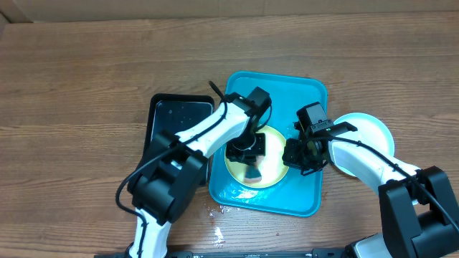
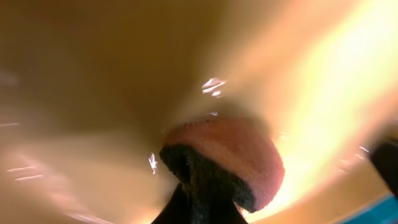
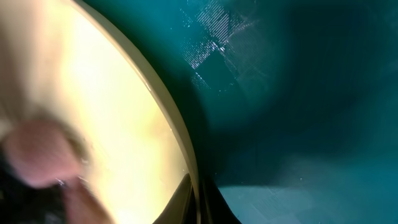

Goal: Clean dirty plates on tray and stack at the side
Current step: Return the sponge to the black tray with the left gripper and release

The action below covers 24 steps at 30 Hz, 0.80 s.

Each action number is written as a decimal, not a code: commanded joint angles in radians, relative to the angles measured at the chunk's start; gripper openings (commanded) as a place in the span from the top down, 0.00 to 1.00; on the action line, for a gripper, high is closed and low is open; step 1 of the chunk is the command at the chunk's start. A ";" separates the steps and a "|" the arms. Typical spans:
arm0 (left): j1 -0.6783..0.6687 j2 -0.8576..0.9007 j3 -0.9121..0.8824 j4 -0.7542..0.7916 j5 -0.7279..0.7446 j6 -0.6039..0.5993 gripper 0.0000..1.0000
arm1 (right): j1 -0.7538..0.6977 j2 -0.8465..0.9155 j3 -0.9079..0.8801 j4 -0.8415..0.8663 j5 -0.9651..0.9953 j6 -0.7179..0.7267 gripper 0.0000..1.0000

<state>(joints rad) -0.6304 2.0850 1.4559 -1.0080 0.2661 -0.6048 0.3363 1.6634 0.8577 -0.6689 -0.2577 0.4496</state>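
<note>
A plate with a yellow-green rim (image 1: 267, 177) lies in the turquoise tray (image 1: 308, 97). My left gripper (image 1: 246, 148) is shut on a pink sponge with a dark scouring side (image 2: 239, 152) and presses it on the plate's centre (image 2: 93, 81). My right gripper (image 1: 297, 155) is shut on the plate's right rim; in the right wrist view the rim (image 3: 180, 140) runs between the fingers (image 3: 198, 202), with the tray floor (image 3: 298, 93) beside it. A white plate sits on the table right of the tray. A third plate is not in view.
A black tray (image 1: 176, 118) lies on the table just left of the turquoise tray, partly under my left arm. Small water drops (image 1: 217, 231) lie on the wood in front of the tray. The sponge also shows blurred in the right wrist view (image 3: 37, 152).
</note>
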 commanded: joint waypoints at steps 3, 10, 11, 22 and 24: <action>0.031 -0.116 -0.021 -0.010 -0.220 -0.031 0.96 | -0.001 0.016 -0.015 -0.005 0.047 -0.008 0.96; 0.083 -0.374 -0.021 -0.080 -0.217 -0.018 0.96 | -0.001 0.016 -0.015 -0.014 0.047 -0.008 0.96; 0.100 -0.410 -0.021 -0.097 -0.244 -0.019 0.96 | -0.001 0.016 -0.015 -0.014 0.047 -0.008 0.96; 0.364 -0.466 -0.110 -0.147 -0.475 0.060 0.96 | -0.001 0.016 -0.015 -0.008 0.047 -0.008 0.96; 0.395 -0.437 -0.169 -0.091 -0.451 0.088 0.96 | -0.001 0.016 -0.015 -0.008 0.047 -0.008 0.96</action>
<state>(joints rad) -0.2687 1.5997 1.3579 -1.1278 -0.1638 -0.5755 0.3359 1.6634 0.8577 -0.6697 -0.2581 0.4477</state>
